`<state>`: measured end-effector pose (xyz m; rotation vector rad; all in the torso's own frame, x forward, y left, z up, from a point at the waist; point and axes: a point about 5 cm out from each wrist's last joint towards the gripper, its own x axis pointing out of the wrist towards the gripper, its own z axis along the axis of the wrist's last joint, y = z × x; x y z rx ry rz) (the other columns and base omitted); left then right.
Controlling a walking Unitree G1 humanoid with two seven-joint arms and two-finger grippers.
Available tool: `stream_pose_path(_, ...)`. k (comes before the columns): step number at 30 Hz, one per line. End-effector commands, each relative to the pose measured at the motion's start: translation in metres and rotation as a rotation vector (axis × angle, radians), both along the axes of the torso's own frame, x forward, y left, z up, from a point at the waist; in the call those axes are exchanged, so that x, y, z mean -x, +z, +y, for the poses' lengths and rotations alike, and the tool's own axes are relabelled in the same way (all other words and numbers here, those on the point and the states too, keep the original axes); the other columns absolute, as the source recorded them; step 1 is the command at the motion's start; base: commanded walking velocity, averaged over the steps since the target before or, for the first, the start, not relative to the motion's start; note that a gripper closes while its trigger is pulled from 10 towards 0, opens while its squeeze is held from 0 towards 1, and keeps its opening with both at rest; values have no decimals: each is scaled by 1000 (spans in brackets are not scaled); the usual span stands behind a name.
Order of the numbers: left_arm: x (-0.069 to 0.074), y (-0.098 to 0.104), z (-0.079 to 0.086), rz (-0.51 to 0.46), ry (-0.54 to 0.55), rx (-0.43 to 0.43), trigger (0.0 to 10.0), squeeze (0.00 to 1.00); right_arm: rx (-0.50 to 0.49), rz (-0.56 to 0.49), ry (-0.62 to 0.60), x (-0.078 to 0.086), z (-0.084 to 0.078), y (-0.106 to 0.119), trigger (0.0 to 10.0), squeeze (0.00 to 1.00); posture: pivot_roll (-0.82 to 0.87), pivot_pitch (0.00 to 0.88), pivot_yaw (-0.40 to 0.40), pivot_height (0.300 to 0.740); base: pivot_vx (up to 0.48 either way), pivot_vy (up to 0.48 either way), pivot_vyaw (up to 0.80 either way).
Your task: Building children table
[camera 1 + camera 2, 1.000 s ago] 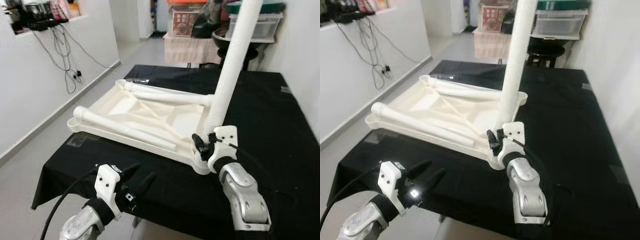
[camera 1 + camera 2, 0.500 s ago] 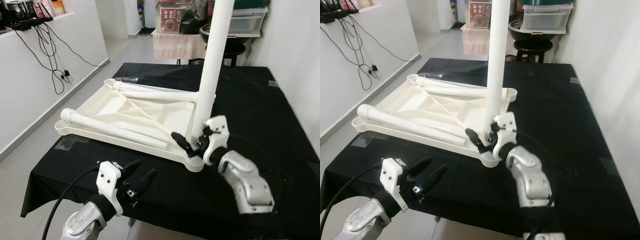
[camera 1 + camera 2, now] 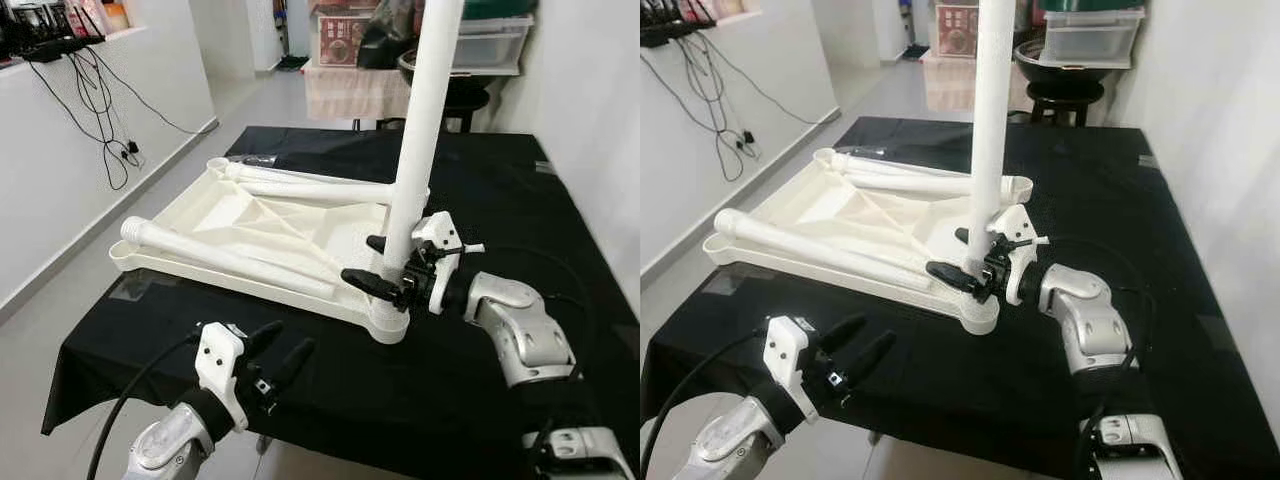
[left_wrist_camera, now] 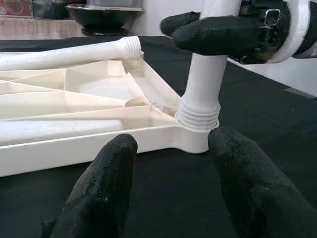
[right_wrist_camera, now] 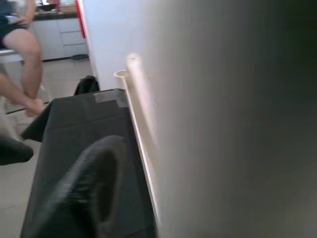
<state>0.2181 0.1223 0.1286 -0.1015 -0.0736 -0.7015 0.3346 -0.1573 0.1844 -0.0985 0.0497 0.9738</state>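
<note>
Currently, an upturned white tabletop (image 3: 250, 225) is seen lying on a black-covered table (image 3: 500, 200), ribbed underside up. One white leg (image 3: 420, 130) stands upright in the corner socket (image 3: 388, 322) at about 5 o'clock of the tabletop; its thread is partly exposed above the socket in the left wrist view, so it is judged not fully seated. Three loose legs (image 3: 225, 258) are laid across the tabletop, one along the near edge, two toward 12 o'clock. The right gripper (image 3: 385, 265) is placed low on the upright leg, its black fingers (image 3: 372, 284) spread on either side of the shaft, apparently not clamped on it. The left gripper (image 3: 275, 355) hovers at 7 o'clock, off the table's near edge, fingers parted and empty, aimed at the socket corner. A seated person's legs (image 5: 20, 64) are noted in the right wrist view. The leg is judged light, stiff, hollow plastic, smooth and likely slippery; hold is best taken low near the thread, with the tabletop braced against turning.
</note>
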Motion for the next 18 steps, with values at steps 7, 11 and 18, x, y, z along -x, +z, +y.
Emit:
stream_pose_path(7,0,-3,-1,9,-3,2,10000,0,-9,6,82,-5,8,-2,0,0,4,13,15,740,0,0,0)
stream_pose_path(11,0,-3,-1,9,-4,4,10000,0,-4,5,46,-8,5,-6,0,0,1,13,17,740,0,0,0)
stream_pose_path(18,1,-3,1,8,-3,5,10000,0,-73,65,-718,-6,1,-32,0,0,-7,17,0,740,0,0,0)
